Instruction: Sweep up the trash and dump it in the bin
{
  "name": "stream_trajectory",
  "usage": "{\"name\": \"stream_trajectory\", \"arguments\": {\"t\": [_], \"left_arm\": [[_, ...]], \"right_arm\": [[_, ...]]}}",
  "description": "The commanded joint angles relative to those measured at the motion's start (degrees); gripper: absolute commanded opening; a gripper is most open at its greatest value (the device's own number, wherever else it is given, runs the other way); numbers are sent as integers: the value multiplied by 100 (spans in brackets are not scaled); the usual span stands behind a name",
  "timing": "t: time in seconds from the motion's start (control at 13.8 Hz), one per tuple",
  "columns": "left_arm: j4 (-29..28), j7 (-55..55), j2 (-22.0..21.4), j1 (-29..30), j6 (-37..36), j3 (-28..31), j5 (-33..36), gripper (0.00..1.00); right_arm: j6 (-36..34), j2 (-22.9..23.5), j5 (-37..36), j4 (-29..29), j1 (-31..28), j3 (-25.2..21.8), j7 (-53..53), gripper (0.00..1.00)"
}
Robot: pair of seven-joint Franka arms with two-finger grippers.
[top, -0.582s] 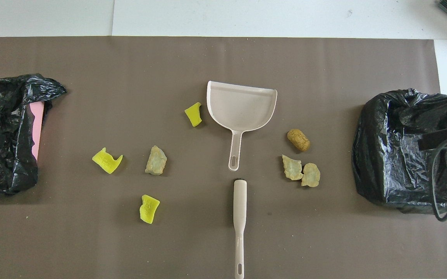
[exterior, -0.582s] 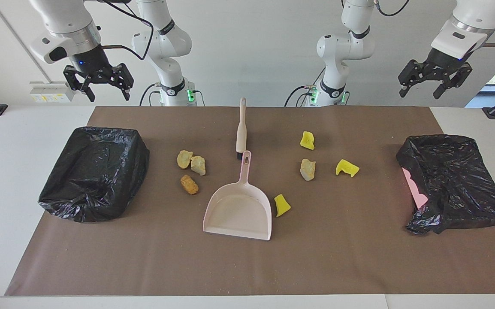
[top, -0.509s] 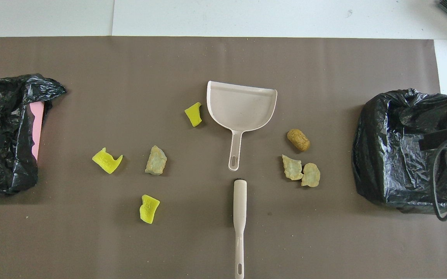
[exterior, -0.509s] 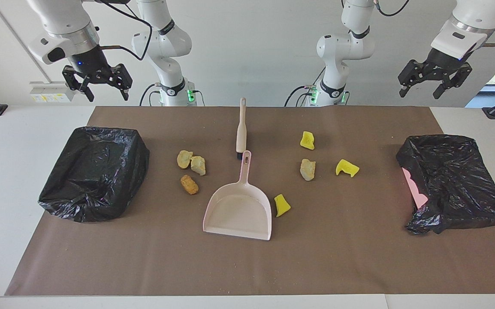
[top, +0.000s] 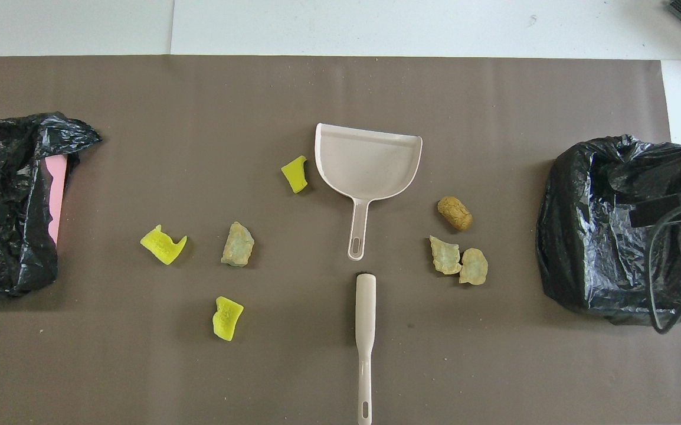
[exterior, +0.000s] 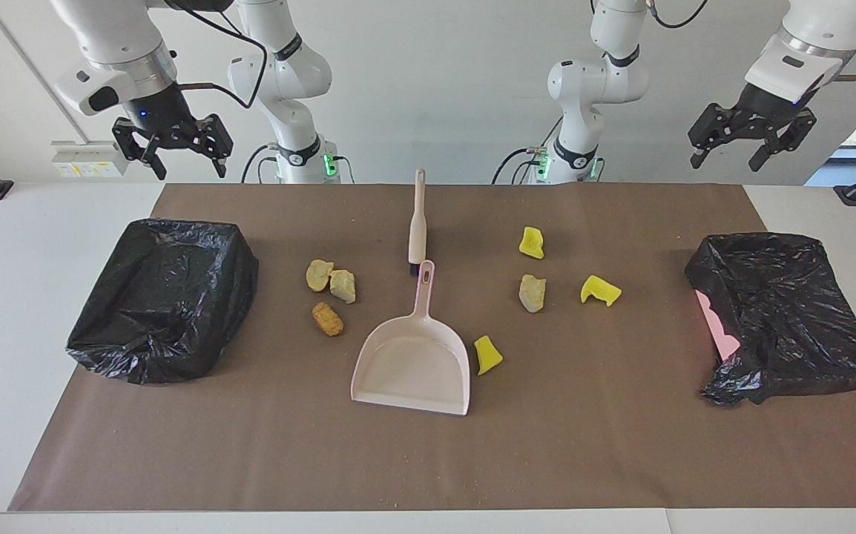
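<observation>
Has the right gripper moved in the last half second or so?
Yes. The right gripper has shifted slightly toward the table's middle, judged against the wall box beside it; it hangs open, above the bin.

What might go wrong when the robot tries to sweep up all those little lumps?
1. The trash is scattered: three tan lumps lie toward the right arm's end and three yellow pieces toward the left arm's, so some may get missed.
2. One yellow piece sits right beside the dustpan; moving the pan could knock it away.
3. The bin liner toward the left arm's end sags over its pink bin, so dumped trash might spill onto the mat.
</observation>
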Motion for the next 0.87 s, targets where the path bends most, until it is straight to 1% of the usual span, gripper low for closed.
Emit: {"name": "stream_trajectory", "arguments": {"t": [0.0,0.22,0.58,0.8], "left_arm": [[-136,-69,-127,57,-22,27,43,100],[-145,-87,-127,-39,-48,-25,34,100],[-136,-78,-127,-30,-110,-34,34,100],[-162,-87,-136,-57,-101,-52,34,100]], "right_arm": [[110,-195,66,-265,-19,17,71,100],[-4,-273,66,-361,-62,17,71,100],[31,-327,66,-432,-80,26,123,100],[57,-423,57,-608,-28,17,141,100]]}}
